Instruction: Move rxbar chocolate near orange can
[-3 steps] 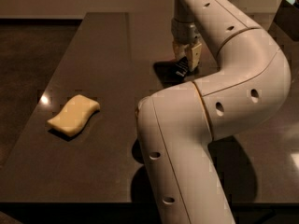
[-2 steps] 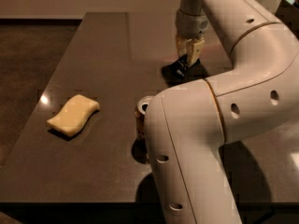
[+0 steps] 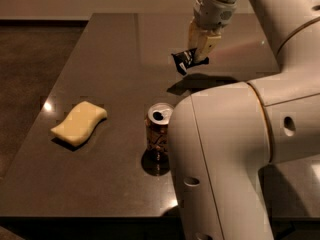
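The gripper [image 3: 194, 58] is clamped on the small flat black-wrapped rxbar chocolate [image 3: 183, 62], held above the dark table [image 3: 100, 49] toward its far edge; its lettering is unreadable. An upright orange-brown metal can [image 3: 158, 134] with dark scribbles stands near the front edge, and a pale yellow wavy sponge [image 3: 79, 122] lies toward the left edge.

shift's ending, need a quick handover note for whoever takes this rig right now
Pincer: shut on the rxbar chocolate, held in the air over the far side of the table.
Orange can: upright on the table, nearer the camera.
Done: bar grasped and off the table.
Left: bring it down beside the can without knocking it, then release.
Yellow sponge lies at the left, not involved.
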`<state>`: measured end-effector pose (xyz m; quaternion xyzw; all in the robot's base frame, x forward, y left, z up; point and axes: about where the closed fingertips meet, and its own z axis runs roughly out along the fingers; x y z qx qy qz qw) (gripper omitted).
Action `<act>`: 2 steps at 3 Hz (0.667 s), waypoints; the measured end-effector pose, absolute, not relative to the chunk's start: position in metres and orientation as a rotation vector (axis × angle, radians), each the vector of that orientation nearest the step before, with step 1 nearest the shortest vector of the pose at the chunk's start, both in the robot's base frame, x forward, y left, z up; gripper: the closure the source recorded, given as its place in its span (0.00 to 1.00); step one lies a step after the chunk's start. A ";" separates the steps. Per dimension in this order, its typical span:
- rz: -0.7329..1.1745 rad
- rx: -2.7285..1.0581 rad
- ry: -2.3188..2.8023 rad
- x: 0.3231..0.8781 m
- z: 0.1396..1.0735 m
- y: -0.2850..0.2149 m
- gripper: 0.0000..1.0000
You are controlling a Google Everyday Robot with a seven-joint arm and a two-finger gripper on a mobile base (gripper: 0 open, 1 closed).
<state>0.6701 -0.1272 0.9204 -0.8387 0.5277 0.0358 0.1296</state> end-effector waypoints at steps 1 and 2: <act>0.161 -2.392 1.570 0.657 0.927 -0.120 1.00; 0.194 -2.405 1.589 0.636 0.930 -0.116 1.00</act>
